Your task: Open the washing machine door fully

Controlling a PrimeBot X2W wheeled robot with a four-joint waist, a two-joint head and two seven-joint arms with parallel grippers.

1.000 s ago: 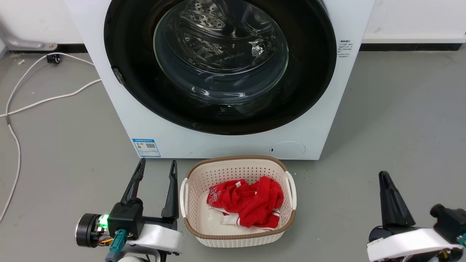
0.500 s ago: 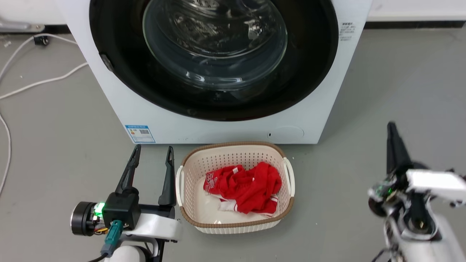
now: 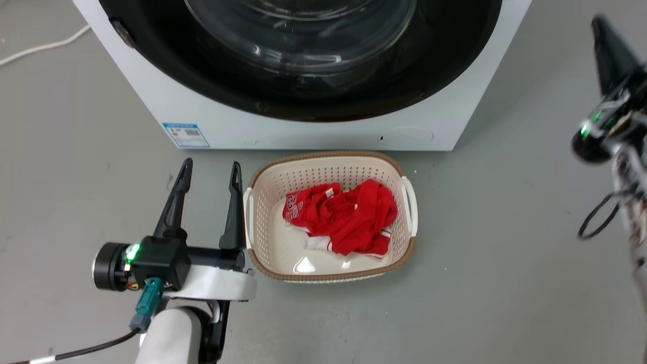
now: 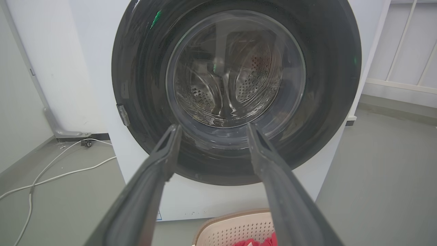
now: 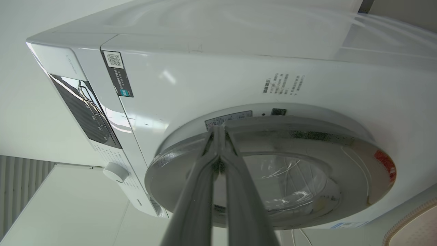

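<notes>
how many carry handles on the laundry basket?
2. One white handle on the basket's left end, next to the left gripper; a second handle on its right end. None seem hidden.

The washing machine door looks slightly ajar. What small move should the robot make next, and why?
Probably ease the right gripper toward the rim of the washing machine door: the door sits slightly ajar, that gripper is raised with fingers together, aimed at its edge, not touching.

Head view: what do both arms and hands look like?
Left hand: two long tapering black fingers on a black block with a green light, teal connector, dark cable, white forearm shell. Right hand: black fingers, green LED, looped black cable; blurred.
</notes>
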